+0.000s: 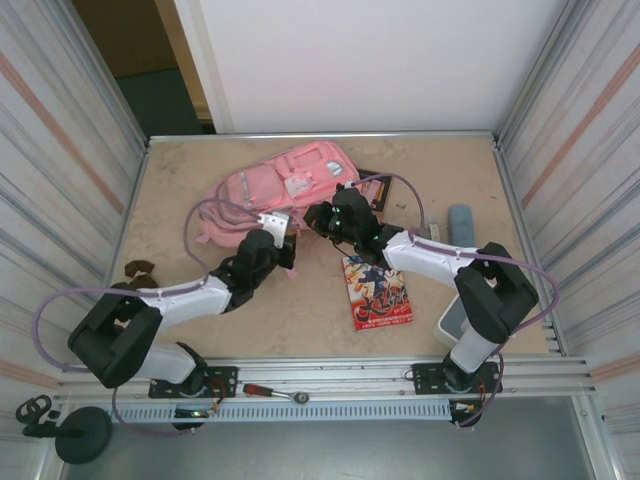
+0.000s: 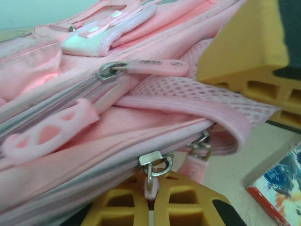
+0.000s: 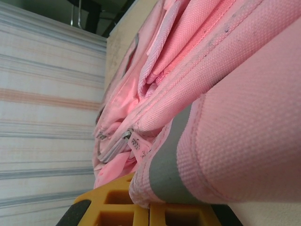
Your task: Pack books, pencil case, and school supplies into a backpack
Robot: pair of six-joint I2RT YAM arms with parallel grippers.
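While both our jaws are clamped on the near edge of the soft pink fabric backpack point(image 1: 270, 185), the thin colourful cartoon-cover paperback point(image 1: 378, 292) lies on the worktop point(image 1: 300, 325) nearer us, beside our right arm point(image 1: 430, 255).

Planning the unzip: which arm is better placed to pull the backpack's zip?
Left, likely: the left end effector is shut on a zip pull of the backpack, while the right end effector pinches its fabric edge, bracing it.
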